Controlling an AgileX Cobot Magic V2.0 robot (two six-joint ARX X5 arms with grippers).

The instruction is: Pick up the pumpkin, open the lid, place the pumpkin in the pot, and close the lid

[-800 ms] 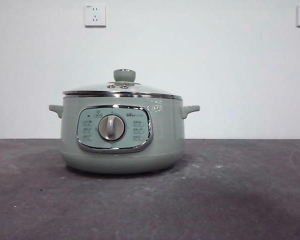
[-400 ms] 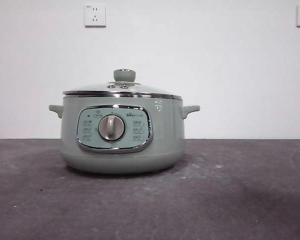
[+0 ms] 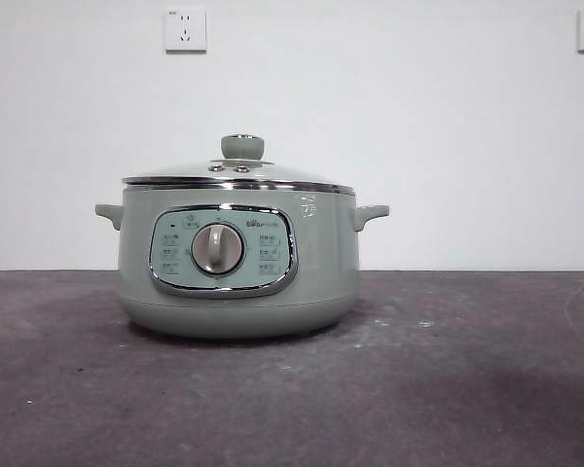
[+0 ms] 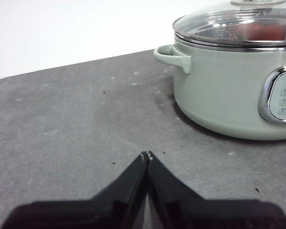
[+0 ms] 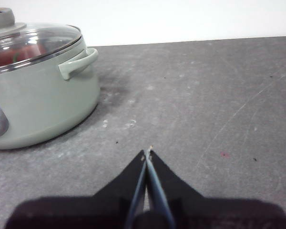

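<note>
Right tool moved down | both tools closed, empty | lid on pot

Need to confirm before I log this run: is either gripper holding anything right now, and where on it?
Nothing is held. The left gripper and right gripper are both shut and empty above the table, apart from the pot.

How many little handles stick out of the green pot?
2. One small sage-green side handle sticks out at one end of the wide pale sage-green electric pot, and the other handle at the opposite end. The lid's round knob isn't counted.
</note>
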